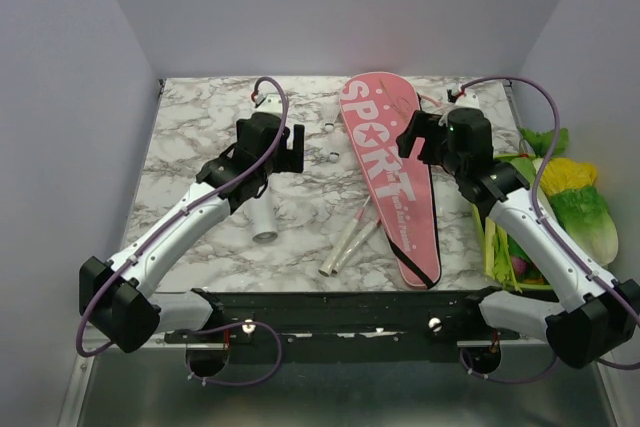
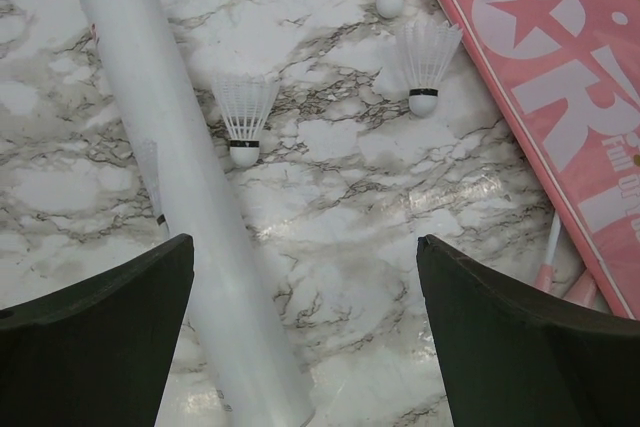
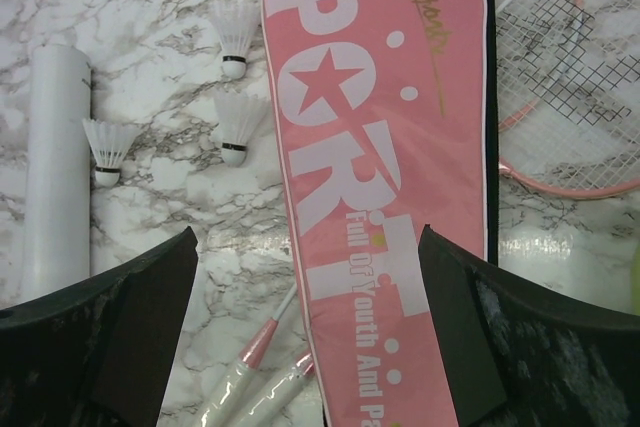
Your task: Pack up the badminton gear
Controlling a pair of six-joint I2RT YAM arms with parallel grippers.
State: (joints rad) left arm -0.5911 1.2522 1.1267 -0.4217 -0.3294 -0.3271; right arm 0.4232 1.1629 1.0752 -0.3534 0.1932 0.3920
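Right gripper point(image 3: 308, 277) gapes wide above pink bag point(image 3: 370, 97).

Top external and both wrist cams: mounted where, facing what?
Top external: overhead at near edge, down onto table; left arm, right arm show.
Left wrist: on left arm, down at white tube, shuttlecocks; open left gripper shows.
Right wrist: on right arm, down at pink bag, racket head; open right gripper shows.
Wrist views share tube, shuttlecocks, bag.
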